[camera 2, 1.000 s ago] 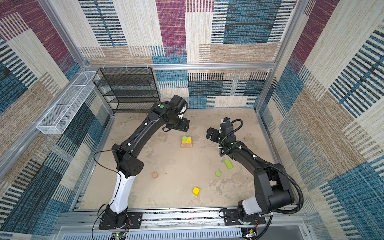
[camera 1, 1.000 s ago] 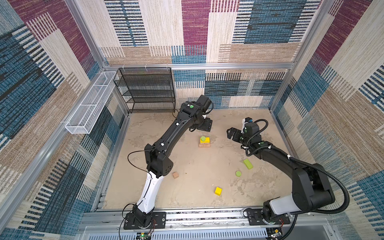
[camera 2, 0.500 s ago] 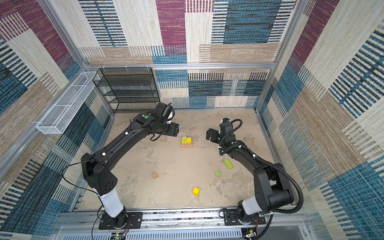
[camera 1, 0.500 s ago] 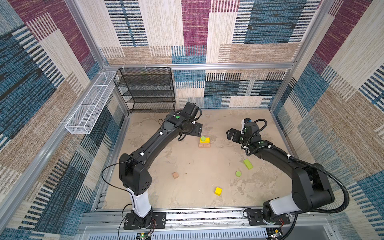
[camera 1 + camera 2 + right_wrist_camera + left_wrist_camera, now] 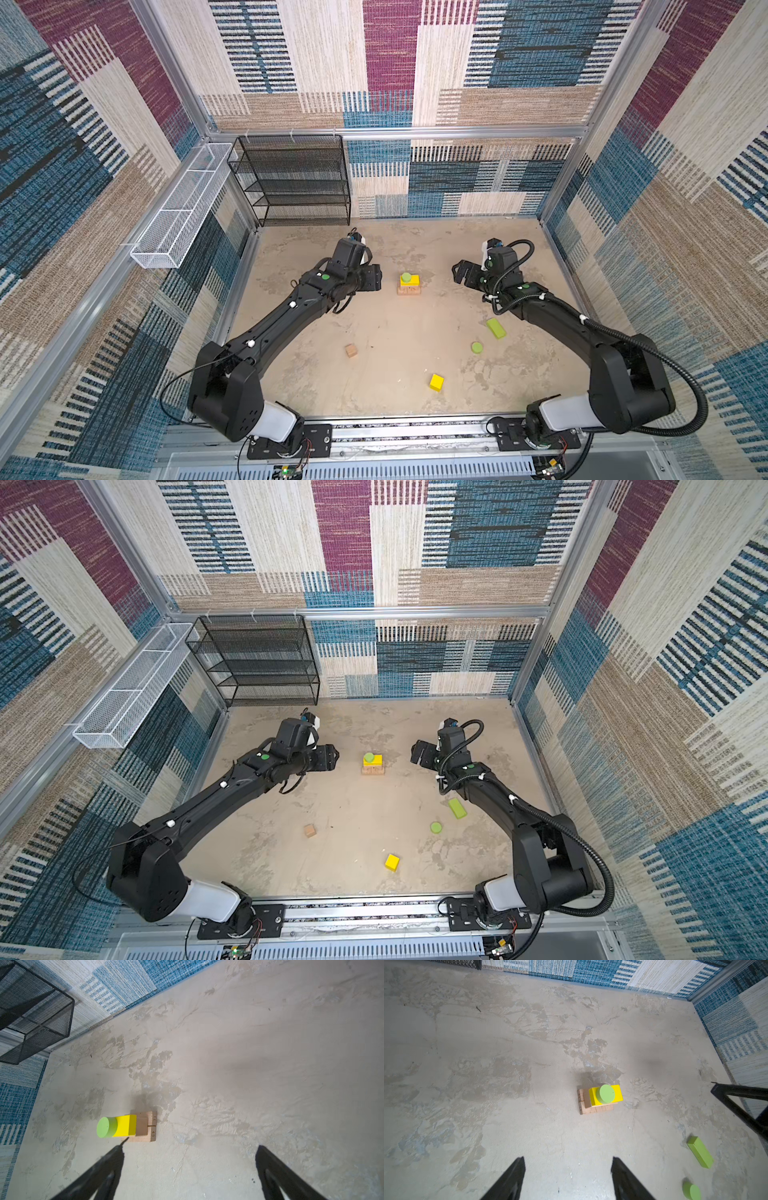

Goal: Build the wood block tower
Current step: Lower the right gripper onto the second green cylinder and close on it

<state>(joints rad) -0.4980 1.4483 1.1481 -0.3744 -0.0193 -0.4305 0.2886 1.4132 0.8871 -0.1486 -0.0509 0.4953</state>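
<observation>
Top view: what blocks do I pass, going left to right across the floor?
tan cube → tower → yellow cube → loose green disc → green bar

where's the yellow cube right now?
In both top views the yellow cube lies alone on the table near its front edge, right of centre, just in front of the loose green disc.

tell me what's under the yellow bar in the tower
A tan bar sits directly beneath the yellow bar, resting across two more tan bars side by side. The yellow bar and lime green disc hide most of their tops.
</observation>
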